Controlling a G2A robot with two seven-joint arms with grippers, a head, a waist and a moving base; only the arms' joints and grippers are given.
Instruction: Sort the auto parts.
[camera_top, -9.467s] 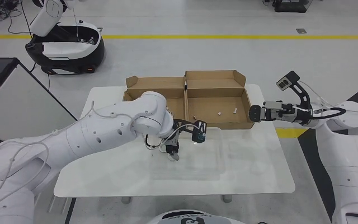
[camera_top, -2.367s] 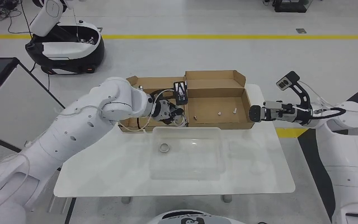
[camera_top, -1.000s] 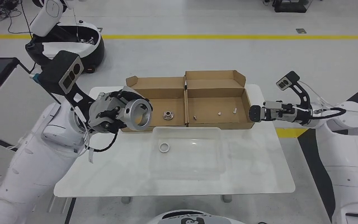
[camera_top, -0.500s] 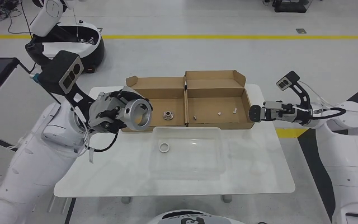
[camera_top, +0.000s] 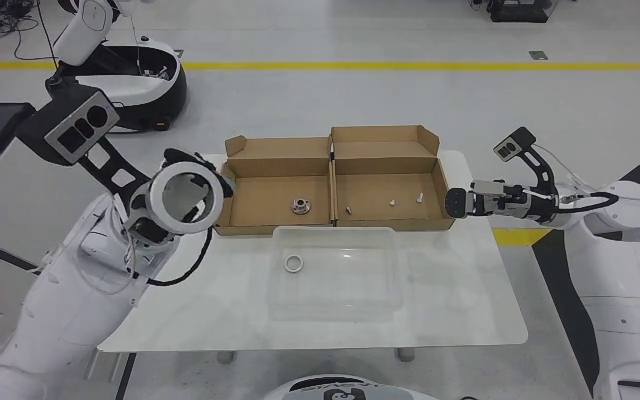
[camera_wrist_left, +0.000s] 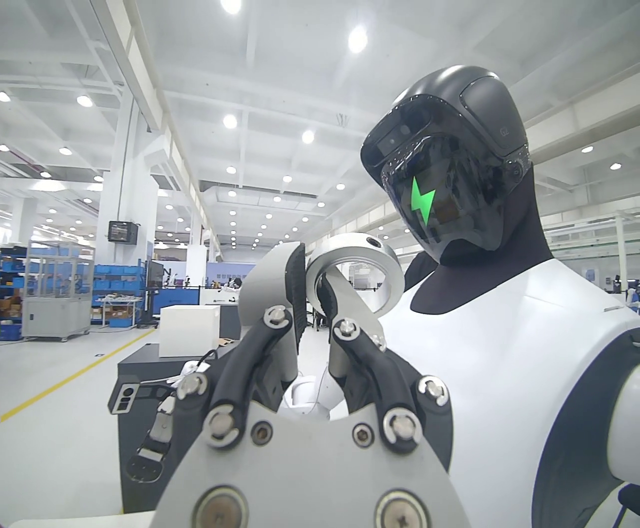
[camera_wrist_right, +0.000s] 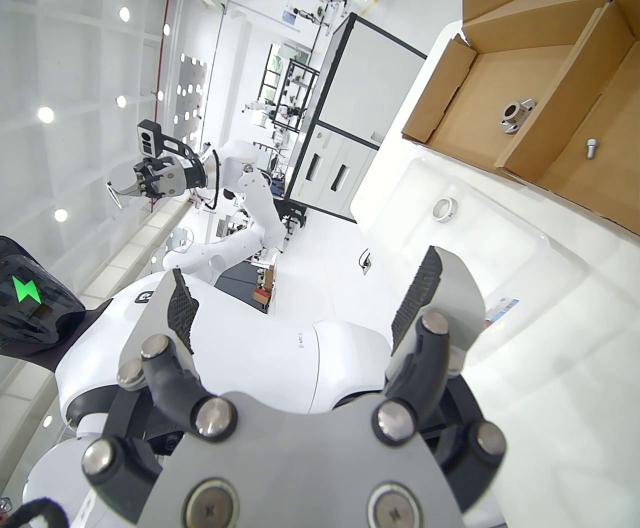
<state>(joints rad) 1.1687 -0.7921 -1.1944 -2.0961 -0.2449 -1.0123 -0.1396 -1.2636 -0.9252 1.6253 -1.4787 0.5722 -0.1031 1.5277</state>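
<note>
My left gripper (camera_top: 158, 213) is raised over the table's left side, shut on the rim of a large silver ring (camera_top: 184, 173). In the left wrist view the ring (camera_wrist_left: 350, 246) stands upright between the pads, clear of the table. My right gripper (camera_top: 450, 203) hangs open and empty at the right end of the cardboard box (camera_top: 260, 200). The box's left compartment holds a flanged metal part (camera_top: 300, 206); the right one holds small bolts (camera_top: 393, 201). A small silver ring (camera_top: 293, 263) lies in the clear tray (camera_top: 350, 285).
The clear tray (camera_wrist_right: 525, 260) sits in front of the box at the table's middle. The right wrist view shows the flanged part (camera_wrist_right: 517, 114), one bolt (camera_wrist_right: 591, 147) and the small ring (camera_wrist_right: 444, 208). Bare table lies along the front and right. A cabinet stands off the table's left.
The left arm has swung the large ring leftward and turned it face-up toward the overhead camera. The right arm has not moved.
</note>
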